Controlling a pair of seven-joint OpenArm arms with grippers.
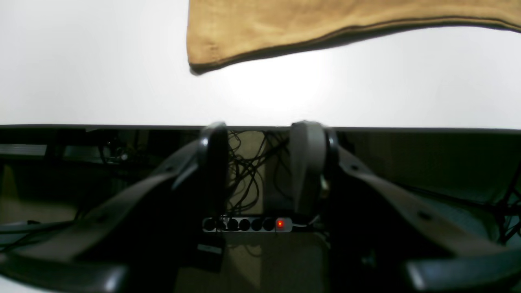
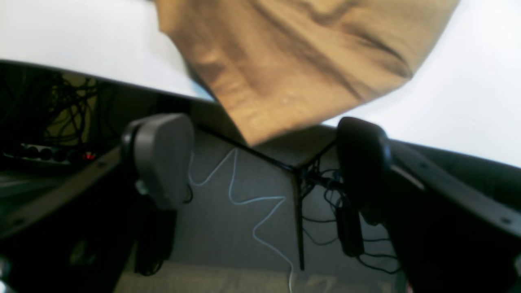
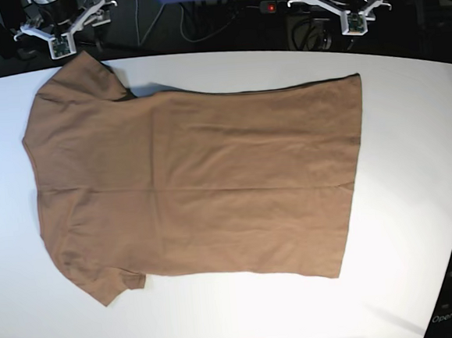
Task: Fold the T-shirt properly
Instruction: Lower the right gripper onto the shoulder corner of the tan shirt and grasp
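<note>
On the white table: one T-shirt (image 3: 196,187), no container anywhere in view.
Garment count: one, plain tan-brown, spread flat.
T-shirt position: lying sideways across the table (image 3: 413,162), sleeves toward the base view's left, hem toward its right.
Far sleeve: its tip reaches the table's back edge and overhangs it in the right wrist view, just in front of the right gripper (image 2: 260,158).
Grippers: two, both off the table's back edge.
Right gripper: jaws spread wide, nothing between them.
Left gripper (image 1: 260,162): jaws parted, empty.
Power strip (image 1: 248,224): one, on the floor, red light lit.
</note>
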